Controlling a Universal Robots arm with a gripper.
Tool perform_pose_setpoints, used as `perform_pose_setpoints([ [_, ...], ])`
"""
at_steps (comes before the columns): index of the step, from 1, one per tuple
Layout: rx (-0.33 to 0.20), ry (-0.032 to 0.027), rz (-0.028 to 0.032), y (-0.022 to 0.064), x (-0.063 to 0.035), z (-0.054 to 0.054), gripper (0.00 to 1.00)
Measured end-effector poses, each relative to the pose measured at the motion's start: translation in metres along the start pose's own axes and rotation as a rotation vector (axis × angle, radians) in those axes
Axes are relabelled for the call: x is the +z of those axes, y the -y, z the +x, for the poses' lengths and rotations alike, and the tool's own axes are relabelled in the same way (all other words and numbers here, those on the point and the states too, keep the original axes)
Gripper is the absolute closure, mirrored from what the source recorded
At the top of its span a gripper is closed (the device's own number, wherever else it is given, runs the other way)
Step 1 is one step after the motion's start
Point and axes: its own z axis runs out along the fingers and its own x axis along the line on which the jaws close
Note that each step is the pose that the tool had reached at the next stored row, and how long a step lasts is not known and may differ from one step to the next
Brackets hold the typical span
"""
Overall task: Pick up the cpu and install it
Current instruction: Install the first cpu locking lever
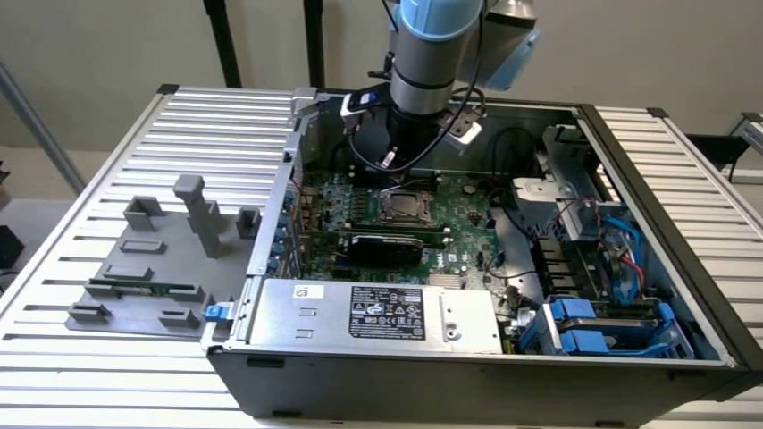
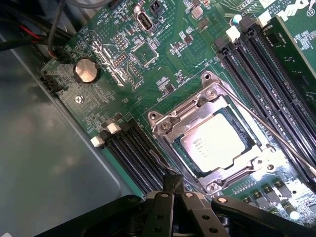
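Overhead, in the exterior view, the arm (image 1: pixel 431 54) hung over the open computer case (image 1: pixel 477 375), above the socket frame (image 1: pixel 403 205). Through the wrist view, the gripper (image 2: pixel 174 186) was closed and empty; the cpu (image 2: pixel 215 139) sat inside the frame.

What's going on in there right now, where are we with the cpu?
The arm is reaching down into the open computer case, over the motherboard. The cpu lies inside the socket frame on the board, silvery top up. The hand is shut, holds nothing, and sits just beside the socket, above the black memory slots. On the exterior view's left, a grey parts fixture rests on the table with a green memory stick in it.
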Motion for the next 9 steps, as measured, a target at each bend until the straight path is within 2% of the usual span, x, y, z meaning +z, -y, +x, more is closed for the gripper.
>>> perform_pose_setpoints([
  [9,0.0,-0.0003,-0.0005,-0.0027,0.0032,0.0012,0.89],
])
